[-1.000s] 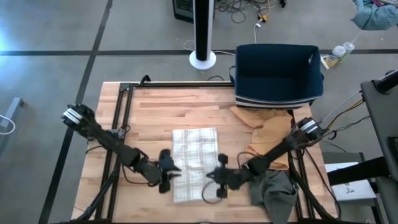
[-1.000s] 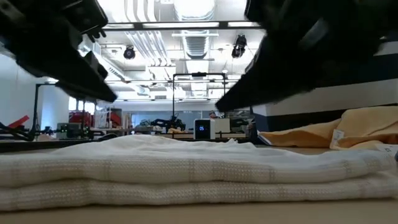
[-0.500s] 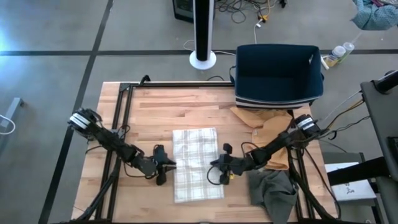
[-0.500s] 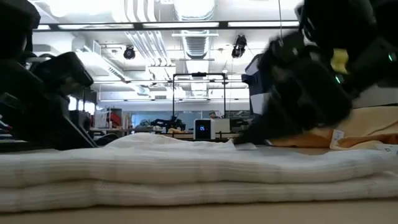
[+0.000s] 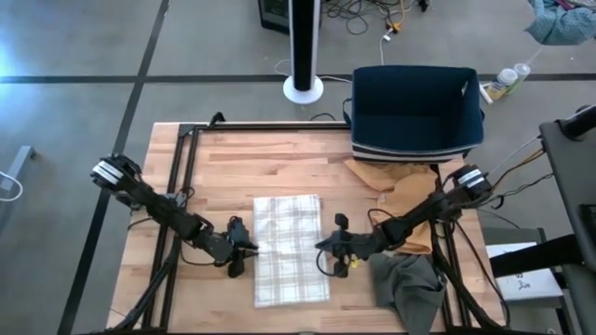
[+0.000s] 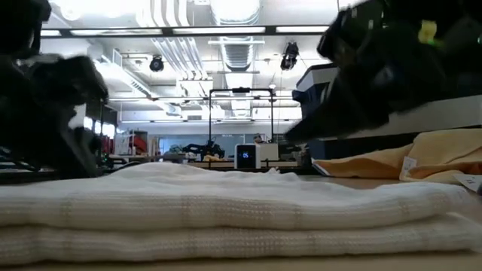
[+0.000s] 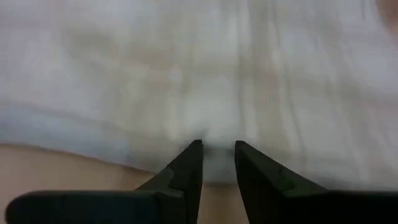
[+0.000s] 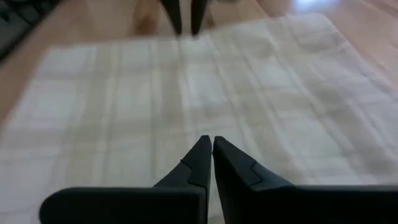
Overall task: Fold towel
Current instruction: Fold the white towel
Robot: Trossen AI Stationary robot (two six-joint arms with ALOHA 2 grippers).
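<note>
A: What sits on the wooden table (image 5: 233,158)?

B: The biggest thing is a dark blue bin (image 5: 416,112) at the far right edge. In front of it lies a tan cloth (image 5: 396,191), and a grey cloth (image 5: 408,288) is bunched at the near right corner. The folded plaid towel (image 5: 291,248) lies flat in the middle, stacked in two thick layers in the low view (image 6: 226,218).

A: And the arms?

B: One on each side of the towel, both low over the table. The left gripper (image 5: 240,253) is at the towel's left edge; in its wrist view the fingers (image 7: 189,165) stand a narrow gap apart, tips right at the hem. I cannot tell whether they pinch fabric.

A: The right one?

B: The right gripper (image 5: 332,253) is at the towel's right edge, fingers (image 8: 202,158) pressed together with nothing between them, tips over the plaid.
</note>
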